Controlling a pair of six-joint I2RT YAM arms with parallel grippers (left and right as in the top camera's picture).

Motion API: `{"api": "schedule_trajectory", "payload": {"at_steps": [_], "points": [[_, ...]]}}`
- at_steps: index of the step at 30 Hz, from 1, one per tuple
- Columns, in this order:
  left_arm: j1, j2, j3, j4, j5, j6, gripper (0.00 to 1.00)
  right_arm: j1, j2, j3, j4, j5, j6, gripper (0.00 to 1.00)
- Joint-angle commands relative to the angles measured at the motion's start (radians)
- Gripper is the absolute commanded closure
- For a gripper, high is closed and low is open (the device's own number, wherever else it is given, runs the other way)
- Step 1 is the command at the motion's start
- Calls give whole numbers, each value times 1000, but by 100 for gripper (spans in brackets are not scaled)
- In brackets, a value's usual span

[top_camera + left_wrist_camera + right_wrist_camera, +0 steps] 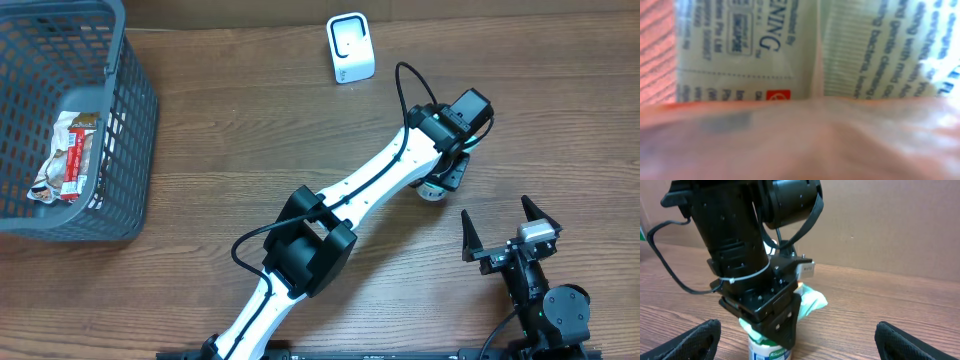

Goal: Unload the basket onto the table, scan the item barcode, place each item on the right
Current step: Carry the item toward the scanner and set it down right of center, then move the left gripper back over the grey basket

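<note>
The left gripper was letting go of the slanted packet at the table's three o'clock, with the scanner off at twelve. The right gripper sat at five o'clock, jaws spread wide.

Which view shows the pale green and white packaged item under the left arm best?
The right wrist view: the pale green and white packaged item is seen side-on, partly covered by the black end of the left arm. The left wrist view shows only blurred close-up print, and overhead hides nearly all of it under that arm.
</note>
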Motion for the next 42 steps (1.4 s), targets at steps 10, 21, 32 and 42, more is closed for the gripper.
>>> {"api": "schedule_trajectory", "payload": {"at_steps": [10,21,32,42], "points": [[3,-19,-2,-1,58,17,8,3,-1,-10,6,-1,-5,0],[24,-122,31,-30,69,40,0,3,-1,-10,6,-1,-5,0],[114,-317,31,-67,-89,84,0,3,-1,-10,6,-1,-5,0],[293,-422,31,-154,-275,211,0,3,-1,-10,6,-1,-5,0]]}}
